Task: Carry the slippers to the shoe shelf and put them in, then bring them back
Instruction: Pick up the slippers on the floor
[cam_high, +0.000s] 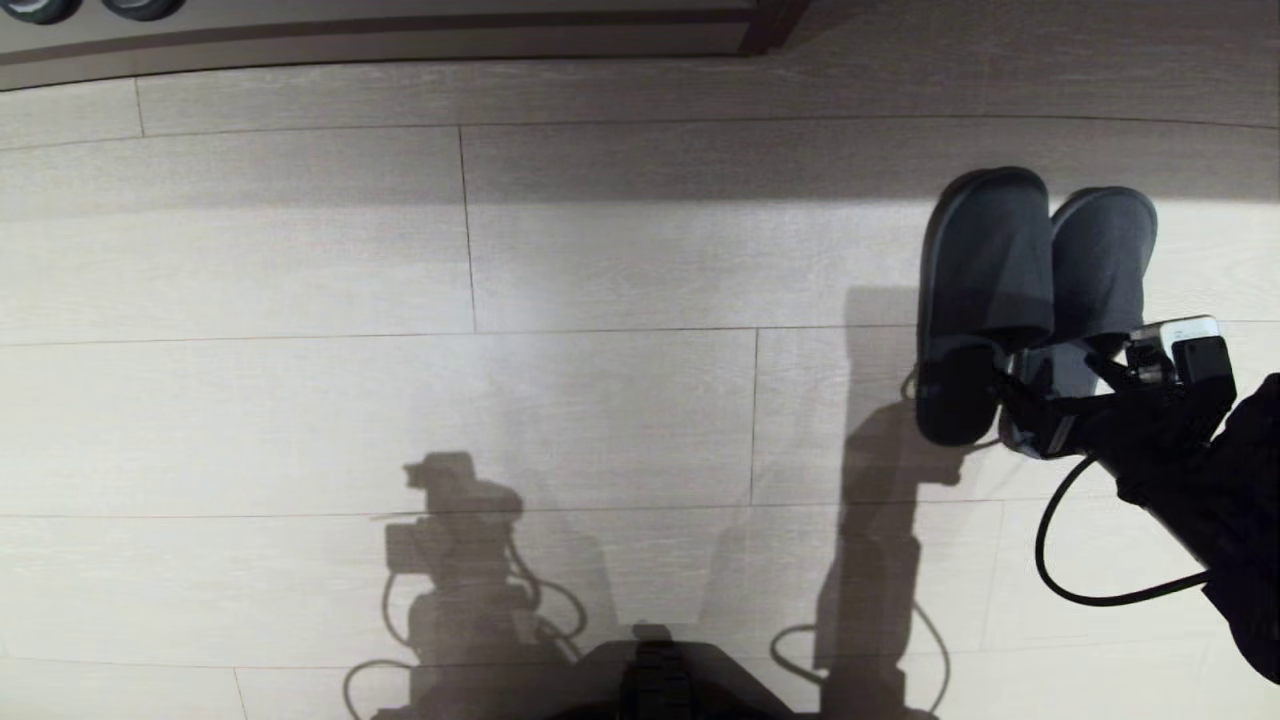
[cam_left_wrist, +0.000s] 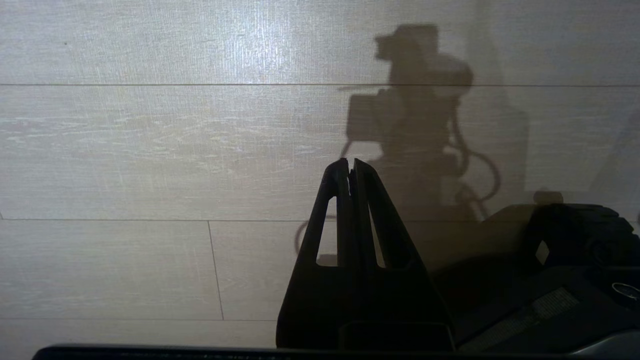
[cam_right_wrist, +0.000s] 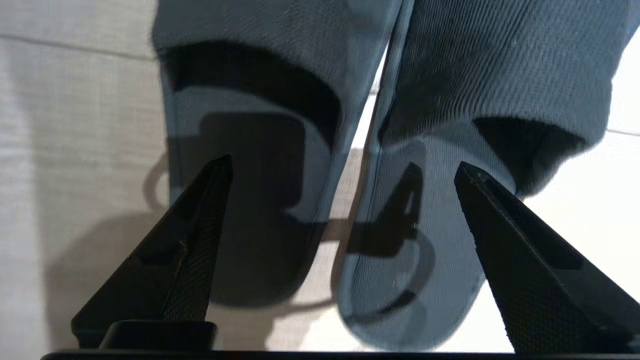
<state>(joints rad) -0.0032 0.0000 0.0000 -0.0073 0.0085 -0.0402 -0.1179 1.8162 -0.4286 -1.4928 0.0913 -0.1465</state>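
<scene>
Slippers (cam_high: 1035, 290): paired side by side on floor (cam_high: 600, 400), right of frame. Right gripper (cam_right_wrist: 345, 170): over heels, fingers spread wide, holding nothing. Left gripper (cam_left_wrist: 350, 167): fingers closed, empty.

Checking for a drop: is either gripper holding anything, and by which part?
Nothing is held. The right gripper is open over the dark grey-blue fabric slippers; the left gripper is shut, empty.

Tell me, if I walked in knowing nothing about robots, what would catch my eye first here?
Probably the slippers, a dark grey-blue pair lying side by side on the pale plank floor, at the right of the head view. Just behind their heels hovers the right gripper, its black fingers spread wide with nothing between them. You would also notice the robot's own long shadow cast across the floor, while the left gripper hangs shut above bare planks.
</scene>
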